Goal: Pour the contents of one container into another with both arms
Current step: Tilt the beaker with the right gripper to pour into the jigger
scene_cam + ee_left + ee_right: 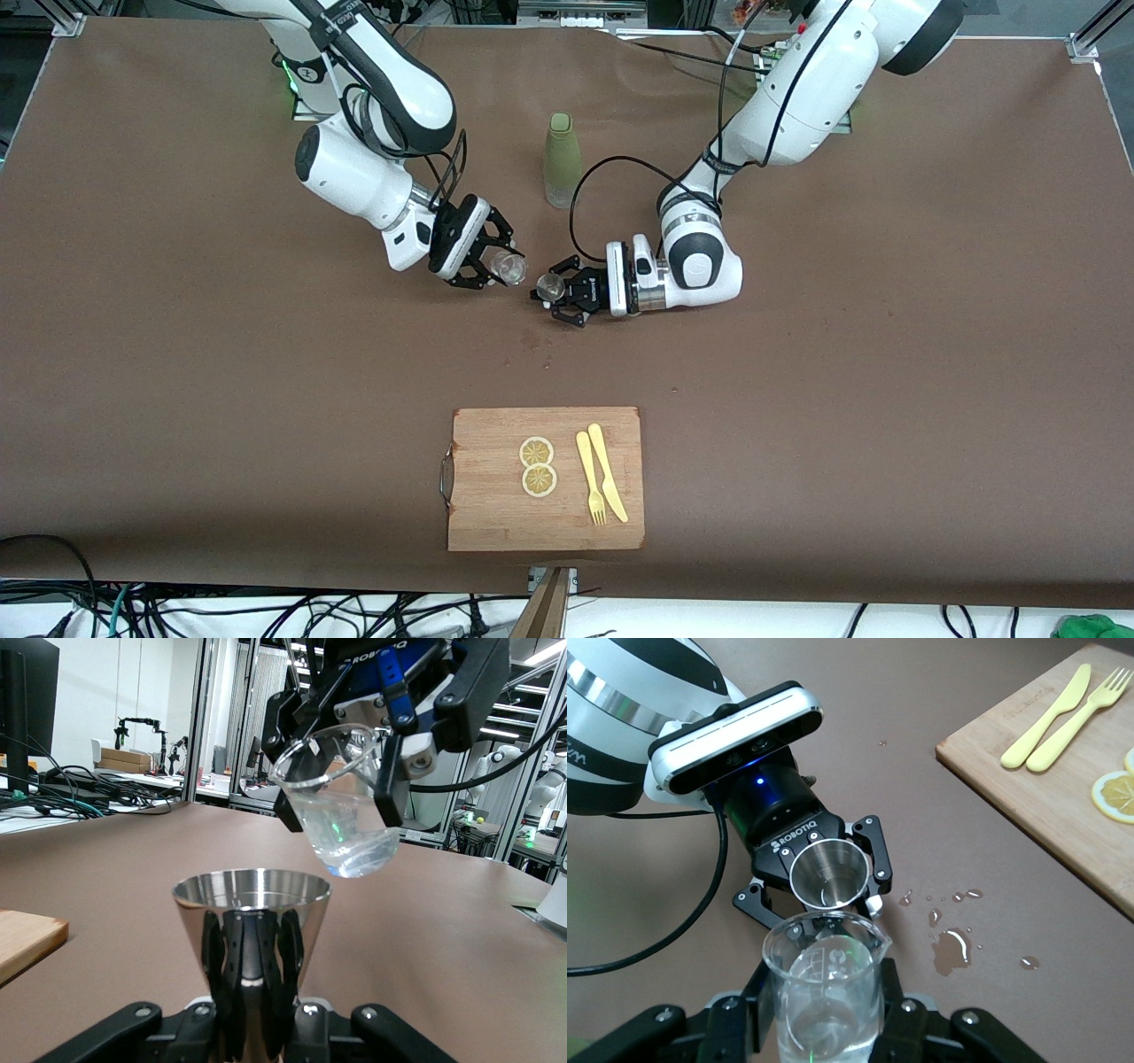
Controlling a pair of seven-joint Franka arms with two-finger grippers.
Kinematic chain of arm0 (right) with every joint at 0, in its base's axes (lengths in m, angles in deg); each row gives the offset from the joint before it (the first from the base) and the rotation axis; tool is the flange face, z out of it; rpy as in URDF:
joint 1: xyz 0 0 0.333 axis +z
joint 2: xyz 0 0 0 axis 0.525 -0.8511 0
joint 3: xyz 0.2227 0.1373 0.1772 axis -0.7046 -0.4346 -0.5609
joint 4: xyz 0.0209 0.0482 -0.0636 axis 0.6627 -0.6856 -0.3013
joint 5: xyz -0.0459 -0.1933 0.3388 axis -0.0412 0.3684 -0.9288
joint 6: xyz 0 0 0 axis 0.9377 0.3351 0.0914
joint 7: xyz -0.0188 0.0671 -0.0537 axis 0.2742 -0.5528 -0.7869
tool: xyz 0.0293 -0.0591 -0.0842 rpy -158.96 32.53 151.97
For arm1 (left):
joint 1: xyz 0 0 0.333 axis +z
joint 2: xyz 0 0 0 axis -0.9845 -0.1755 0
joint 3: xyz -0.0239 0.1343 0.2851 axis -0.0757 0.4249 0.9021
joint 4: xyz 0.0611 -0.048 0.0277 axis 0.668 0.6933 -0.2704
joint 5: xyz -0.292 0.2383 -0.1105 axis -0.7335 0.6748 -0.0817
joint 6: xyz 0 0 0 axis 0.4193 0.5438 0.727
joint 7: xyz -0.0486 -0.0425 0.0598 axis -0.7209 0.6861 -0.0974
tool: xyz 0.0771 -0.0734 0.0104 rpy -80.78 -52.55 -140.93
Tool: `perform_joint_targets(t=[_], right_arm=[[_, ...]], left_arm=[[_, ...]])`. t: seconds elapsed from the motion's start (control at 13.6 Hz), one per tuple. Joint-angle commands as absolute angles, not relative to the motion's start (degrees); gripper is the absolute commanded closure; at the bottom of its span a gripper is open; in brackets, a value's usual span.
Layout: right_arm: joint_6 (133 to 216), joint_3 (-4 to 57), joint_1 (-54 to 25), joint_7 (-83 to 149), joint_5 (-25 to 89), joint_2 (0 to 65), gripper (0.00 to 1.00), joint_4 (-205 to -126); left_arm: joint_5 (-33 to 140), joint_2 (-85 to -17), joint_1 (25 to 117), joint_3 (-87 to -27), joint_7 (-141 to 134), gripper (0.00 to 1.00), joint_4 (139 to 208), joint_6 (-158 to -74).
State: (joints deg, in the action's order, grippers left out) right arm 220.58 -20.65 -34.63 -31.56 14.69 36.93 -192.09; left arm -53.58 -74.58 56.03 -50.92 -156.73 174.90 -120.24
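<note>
Our right gripper (492, 261) is clamped on the glass cup (508, 265), fingers pressed against its sides, and holds it in the air over the middle of the table (177, 354). In the left wrist view the cup (341, 802) is tilted, mouth still facing up and a little to the side, with a little clear liquid pooled in its low corner and none running out that we can see. Our left gripper (567, 297) is closed on the lower half of the steel jigger (550, 286) and holds it upright just beside the cup; the right wrist view shows the jigger (826, 871) with its open mouth up, just beyond the cup's rim.

We judge this to be the pouring step itself: both containers are up and close, and the tilt has begun. The next move calls for more rotation of the right wrist so the liquid reaches the lip, while the lip comes over the jigger's narrow mouth and the left arm keeps the jigger level. The target is small, so a slow tilt matters.

Wet spots (950, 950) on the table near the jigger show how easily liquid misses. Farther out stand a green bottle (562, 160) between the arms' bases and, nearer the front camera, a cutting board (496, 523) with lemon slices (537, 465), a fork (590, 478) and a knife (608, 471).
</note>
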Motion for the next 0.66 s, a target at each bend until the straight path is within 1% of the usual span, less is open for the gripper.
perform_joint_targets(t=[0.0, 0.22, 0.59], right_arm=[[221.5, -21.3, -34.5, -25.6, 19.1, 37.3, 0.57, -192.6], [221.5, -21.3, -34.4, -17.4, 27.5, 37.2, 0.57, -192.6], [220.1, -21.3, -34.0, -6.5, 37.6, 37.2, 0.57, -192.0]], left_arm=[[-55.9, -74.8, 55.5, -50.7, -158.9, 1.00, 174.1, -119.9], [-56.1, -74.9, 55.0, -50.7, -158.9, 1.00, 174.0, -120.2], [-56.7, -75.0, 54.5, -50.6, -159.0, 1.00, 173.8, -120.5]])
